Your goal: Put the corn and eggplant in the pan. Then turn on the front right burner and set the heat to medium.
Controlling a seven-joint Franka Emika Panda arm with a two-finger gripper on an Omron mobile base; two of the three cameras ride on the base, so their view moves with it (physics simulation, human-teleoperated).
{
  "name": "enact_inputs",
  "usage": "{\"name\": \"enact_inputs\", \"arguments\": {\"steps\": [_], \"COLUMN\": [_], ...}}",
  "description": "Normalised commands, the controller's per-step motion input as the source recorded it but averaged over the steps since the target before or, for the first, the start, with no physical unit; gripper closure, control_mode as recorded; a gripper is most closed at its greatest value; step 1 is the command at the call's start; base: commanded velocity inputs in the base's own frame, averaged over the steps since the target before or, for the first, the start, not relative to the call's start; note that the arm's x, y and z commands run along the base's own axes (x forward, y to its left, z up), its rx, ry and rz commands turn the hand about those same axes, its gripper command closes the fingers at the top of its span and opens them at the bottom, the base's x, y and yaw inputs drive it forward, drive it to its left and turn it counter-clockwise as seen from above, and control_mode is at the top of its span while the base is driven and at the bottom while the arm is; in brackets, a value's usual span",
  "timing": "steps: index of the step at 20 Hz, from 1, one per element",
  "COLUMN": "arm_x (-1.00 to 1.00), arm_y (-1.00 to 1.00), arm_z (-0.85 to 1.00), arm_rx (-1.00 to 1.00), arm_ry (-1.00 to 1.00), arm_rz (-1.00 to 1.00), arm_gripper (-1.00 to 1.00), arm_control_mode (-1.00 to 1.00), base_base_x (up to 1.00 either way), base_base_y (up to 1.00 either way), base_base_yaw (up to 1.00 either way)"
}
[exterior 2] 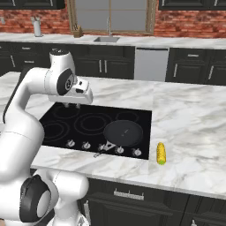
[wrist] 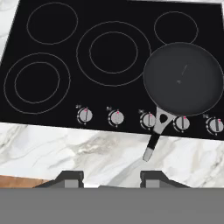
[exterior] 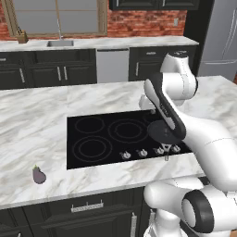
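The dark grey pan (wrist: 183,78) sits on the front right burner of the black cooktop (wrist: 57,100), its short handle reaching over the knob row toward the counter's front edge. It is also visible as the pan (exterior 2: 123,133) and, partly behind my arm, the pan (exterior: 163,132). The yellow corn (exterior 2: 161,153) lies on the marble just right of the cooktop. The purple eggplant (exterior: 39,175) rests on the counter far left of it, near the front edge. My gripper (wrist: 112,177) hovers high over the cooktop's front edge, open and holding nothing; the gripper (exterior 2: 73,105) points down.
A row of several knobs (wrist: 117,117) runs along the cooktop's front. The marble island (exterior: 37,120) spreads around it. A back counter with a sink (exterior: 60,43) and a steel fridge (exterior: 222,37) stand beyond.
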Motion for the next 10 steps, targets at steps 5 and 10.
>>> {"name": "enact_inputs", "arguments": {"steps": [5,10], "arm_x": [0.0,0.0], "arm_y": [-0.27,-0.16], "arm_z": [0.0,-0.04], "arm_rx": [0.0,0.0], "arm_ry": [0.0,0.0], "arm_rz": [-0.03,-0.04], "arm_gripper": [-1.0,-1.0], "arm_control_mode": [-1.0,-1.0], "base_base_x": [0.0,0.0], "base_base_y": [0.0,0.0], "base_base_yaw": [0.0,0.0]}}
